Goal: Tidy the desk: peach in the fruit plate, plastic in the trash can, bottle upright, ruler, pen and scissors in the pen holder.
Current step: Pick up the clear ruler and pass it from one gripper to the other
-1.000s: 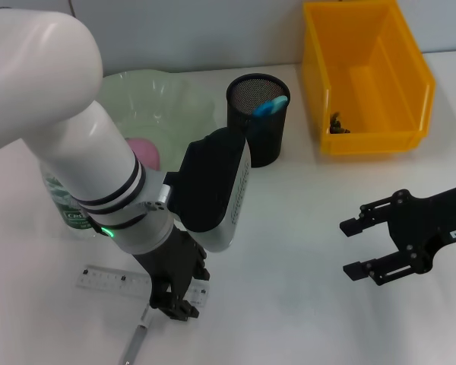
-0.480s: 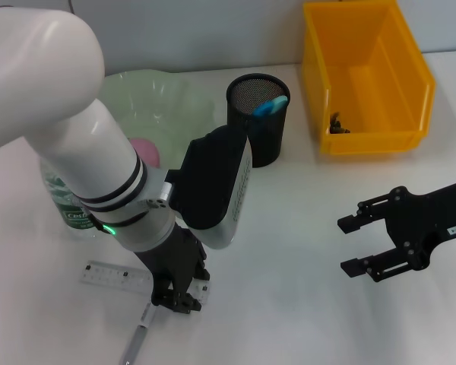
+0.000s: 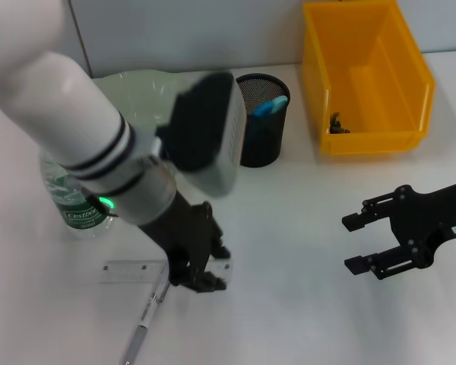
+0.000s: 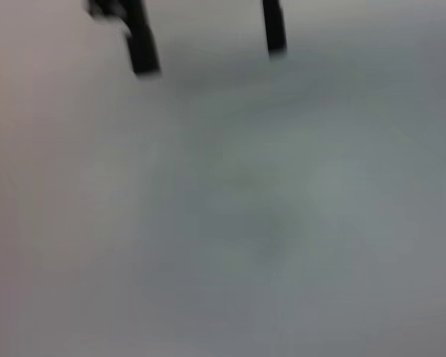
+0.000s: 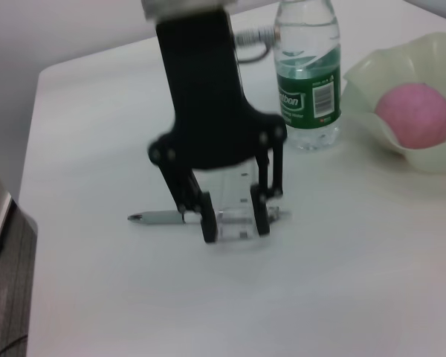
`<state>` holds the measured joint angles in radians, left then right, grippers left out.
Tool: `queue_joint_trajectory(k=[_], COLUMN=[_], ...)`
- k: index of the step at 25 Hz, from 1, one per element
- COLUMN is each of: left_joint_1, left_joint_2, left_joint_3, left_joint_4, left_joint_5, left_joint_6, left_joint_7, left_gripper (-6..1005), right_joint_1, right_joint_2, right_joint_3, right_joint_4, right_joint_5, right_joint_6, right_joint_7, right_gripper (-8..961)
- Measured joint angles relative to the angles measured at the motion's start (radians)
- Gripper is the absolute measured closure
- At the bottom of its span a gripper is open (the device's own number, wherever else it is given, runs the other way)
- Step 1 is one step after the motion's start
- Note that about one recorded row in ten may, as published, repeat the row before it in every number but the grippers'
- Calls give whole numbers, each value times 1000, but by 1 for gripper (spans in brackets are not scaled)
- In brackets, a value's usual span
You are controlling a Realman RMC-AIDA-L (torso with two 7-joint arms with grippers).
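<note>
Shifted ruler (image 3: pixel 137 270) seemingly between left gripper (image 3: pixel 205 266) fingertips

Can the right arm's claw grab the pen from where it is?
Probably not easily. The right gripper hangs open far across the table, while the left gripper, holding the ruler, sits between it and the pen.

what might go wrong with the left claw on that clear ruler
The left claw straddles one end of the clear plastic ruler, so the ruler may pivot or slip when lifted. The grey pen lies right beside it and could get nudged. The upright green-labelled bottle stands close to the arm's path.
</note>
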<state>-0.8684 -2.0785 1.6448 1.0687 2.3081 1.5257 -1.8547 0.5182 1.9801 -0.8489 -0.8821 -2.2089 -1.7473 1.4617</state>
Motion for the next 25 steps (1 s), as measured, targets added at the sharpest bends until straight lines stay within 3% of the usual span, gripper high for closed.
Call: queue_joint_trajectory(k=[1,3,4,12,14,19,25], left_joint_1=[7,10,20,85,124,198,280], left_joint_2=[2,4,6,9,10,12,12], left_joint_3=[-69,-108,-186,-374,-442,-505,-515], left_joint_4=[12,13,15,25,26,18,-47], left_joint_5=[-39,-62,-107,-288,-390,-569,-759], left_joint_6=[34,54,88,185,228,266,266], left_joint_7=[-1,-1,4,34,49,86,172], left_gripper=[606,606,606,605,605,605,604], right_joint_1=[-3,-5,-8,-7,-5,7,8], right_joint_2=[-2,-3,-6,-12,-12,-14,-15], right_joint_3=[1,2,2,4,4,3,4], right_joint_4=[0,0,0,0,5,43,52], right_joint_5=[0,0,0,-9,-11,-25,-29], right_joint_6=[2,2,2,10,15,22,23], right_joint_7=[2,3,9,33,41,43,45], right_gripper=[249,250,250,250,250,250,250])
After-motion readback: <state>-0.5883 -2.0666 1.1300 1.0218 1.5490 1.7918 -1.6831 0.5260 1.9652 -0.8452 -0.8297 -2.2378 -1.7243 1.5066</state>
